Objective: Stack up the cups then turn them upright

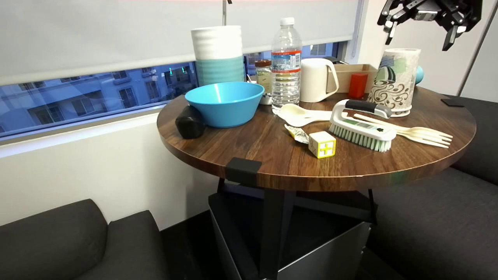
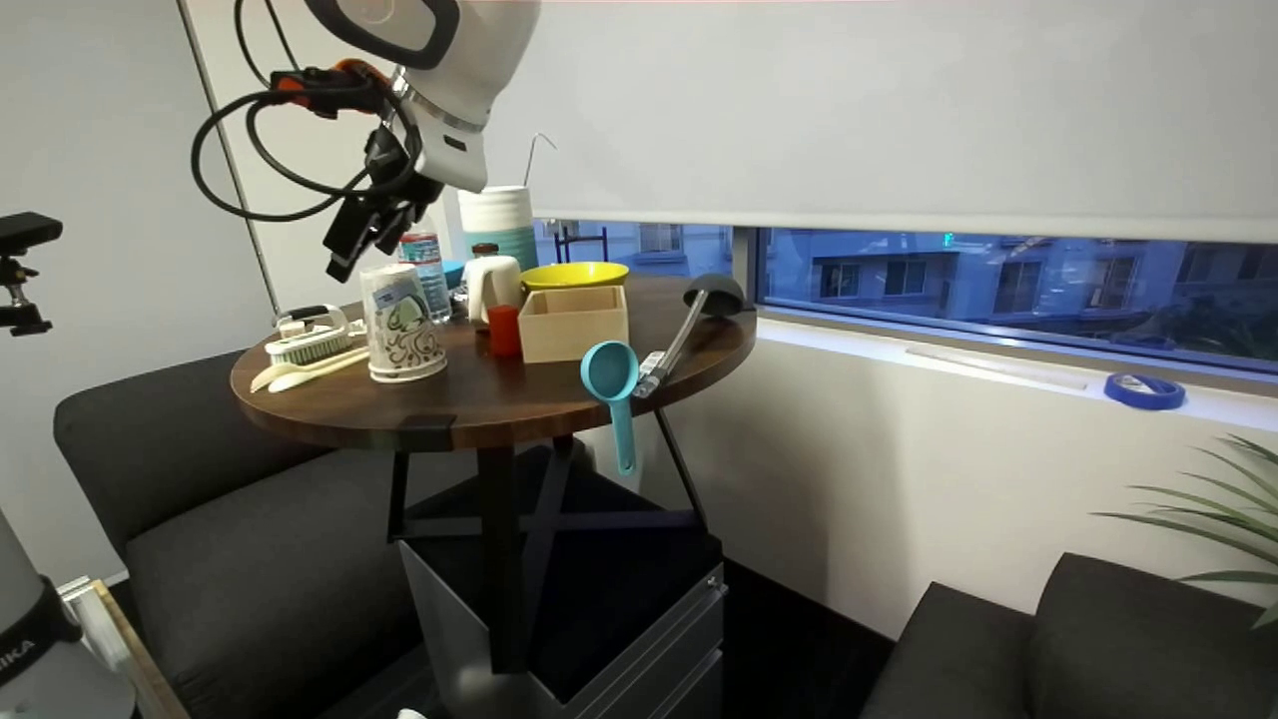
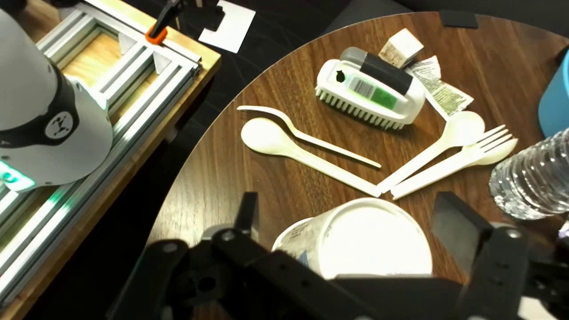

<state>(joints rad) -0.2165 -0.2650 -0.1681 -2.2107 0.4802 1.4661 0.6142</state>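
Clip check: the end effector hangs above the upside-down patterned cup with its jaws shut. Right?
Not the jaws: they stand open, wide apart in the wrist view. The end effector does hang above the upside-down patterned cup.

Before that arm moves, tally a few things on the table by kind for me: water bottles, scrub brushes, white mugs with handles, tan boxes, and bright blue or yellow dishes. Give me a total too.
Water bottle: 1
Scrub brush: 1
White mug: 1
Tan box: 1
Dishes: 2, a blue bowl and a yellow dish
Total: 6
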